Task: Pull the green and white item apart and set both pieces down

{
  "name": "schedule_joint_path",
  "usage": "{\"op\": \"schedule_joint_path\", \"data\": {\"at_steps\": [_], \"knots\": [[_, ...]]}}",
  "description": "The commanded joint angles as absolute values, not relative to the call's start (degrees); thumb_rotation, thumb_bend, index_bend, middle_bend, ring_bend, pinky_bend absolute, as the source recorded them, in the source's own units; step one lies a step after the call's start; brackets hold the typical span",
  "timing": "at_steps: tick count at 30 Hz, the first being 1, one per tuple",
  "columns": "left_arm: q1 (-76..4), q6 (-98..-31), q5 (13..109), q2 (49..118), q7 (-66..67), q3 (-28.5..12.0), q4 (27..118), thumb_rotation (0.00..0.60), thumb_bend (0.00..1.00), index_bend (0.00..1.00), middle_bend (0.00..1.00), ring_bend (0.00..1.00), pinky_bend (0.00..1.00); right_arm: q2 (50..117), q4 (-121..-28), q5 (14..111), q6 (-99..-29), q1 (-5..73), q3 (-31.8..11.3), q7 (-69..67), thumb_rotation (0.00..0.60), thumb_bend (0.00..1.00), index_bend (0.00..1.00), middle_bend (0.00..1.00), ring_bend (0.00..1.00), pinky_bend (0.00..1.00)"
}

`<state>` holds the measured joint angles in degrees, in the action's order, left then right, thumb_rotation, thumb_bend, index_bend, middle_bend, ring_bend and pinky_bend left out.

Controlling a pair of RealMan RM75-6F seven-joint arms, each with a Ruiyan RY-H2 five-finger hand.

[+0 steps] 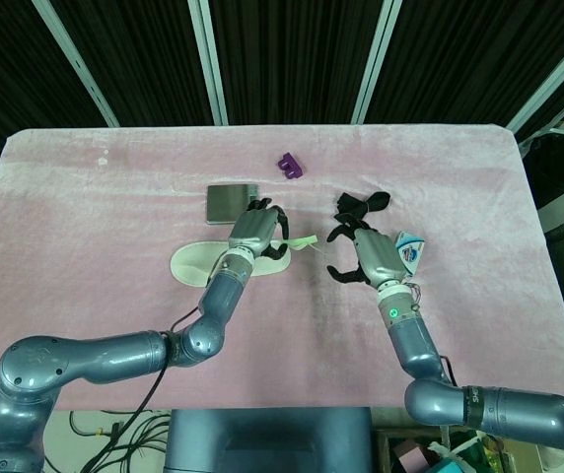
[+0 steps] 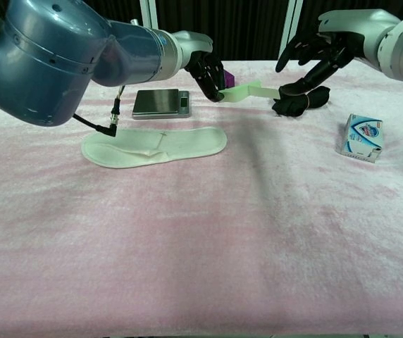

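The green and white item is a slim, bent pale-green strip with a paler end, held level above the table. My left hand grips its left end; the same left hand shows with dark thumb and fingertip pinching the strip. In the head view the item pokes out to the right of that hand. My right hand hovers just right of the strip's free end with fingers spread and holds nothing. From the chest, this right hand hangs above and right of the paler tip, apart from it.
A white insole lies flat below the left hand. A small grey scale sits behind it. A black cloth bundle, a purple object and a blue-white packet lie on the pink cloth.
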<state>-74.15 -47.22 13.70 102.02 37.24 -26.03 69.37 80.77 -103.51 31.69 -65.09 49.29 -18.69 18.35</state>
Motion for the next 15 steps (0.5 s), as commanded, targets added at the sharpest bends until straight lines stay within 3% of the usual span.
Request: {"op": "schedule_joint_path", "data": {"at_steps": [1,15], "knots": [[-74.2,-47.4,13.8,101.8,37.0,-26.0,69.5,0.6,0.49,0.67,0.23,0.0,0.0,82.6,-102.7,30.1,-66.8,49.8,-18.5,20.0,0.6,0.24,0.43,0.13,0.13,0.21],[-74.6,-47.1,14.1,101.9,35.7,-24.9,69.1,0.6,0.49,0.68,0.23,0.0,0.0,89.2,-97.6,30.8,-70.6,49.4,-18.5,20.4,0.6,0.25,0.51,0.13,0.14,0.21]]}}
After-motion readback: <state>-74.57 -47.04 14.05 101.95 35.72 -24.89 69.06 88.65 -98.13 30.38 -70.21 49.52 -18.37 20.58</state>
